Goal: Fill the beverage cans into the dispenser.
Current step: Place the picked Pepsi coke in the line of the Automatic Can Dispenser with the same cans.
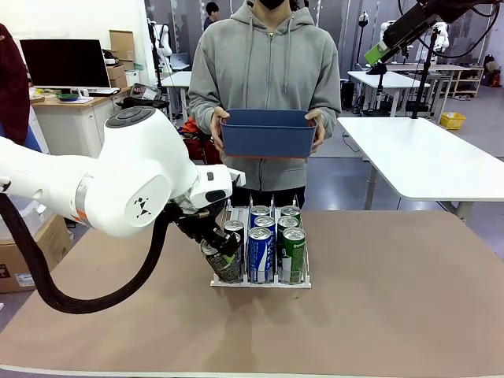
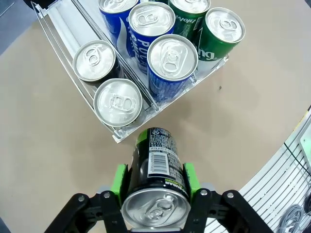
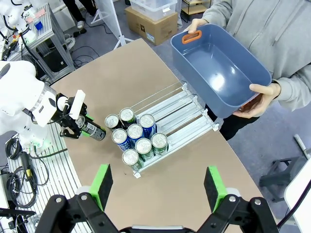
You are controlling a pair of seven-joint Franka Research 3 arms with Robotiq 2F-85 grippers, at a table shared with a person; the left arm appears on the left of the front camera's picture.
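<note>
My left gripper (image 1: 223, 250) is shut on a dark beverage can (image 1: 226, 268), held tilted just outside the front left corner of the dispenser (image 1: 260, 283). In the left wrist view the green pads (image 2: 119, 179) clamp the dark can (image 2: 158, 150) by its sides, its base pointing at the dispenser's (image 2: 63, 24) front corner. Dark cans (image 2: 118, 102) fill the left lane, blue cans (image 2: 172, 58) the middle and green cans (image 2: 223, 26) the right. My right gripper (image 3: 158, 187) hangs open high above the table, with the dispenser (image 3: 180, 109) and the held can (image 3: 91, 129) below.
At the far side a person holds an empty blue tub (image 1: 268, 132) in both hands, also seen as the tub (image 3: 218, 68) from above. The brown table (image 1: 394, 299) has free room right of and in front of the dispenser.
</note>
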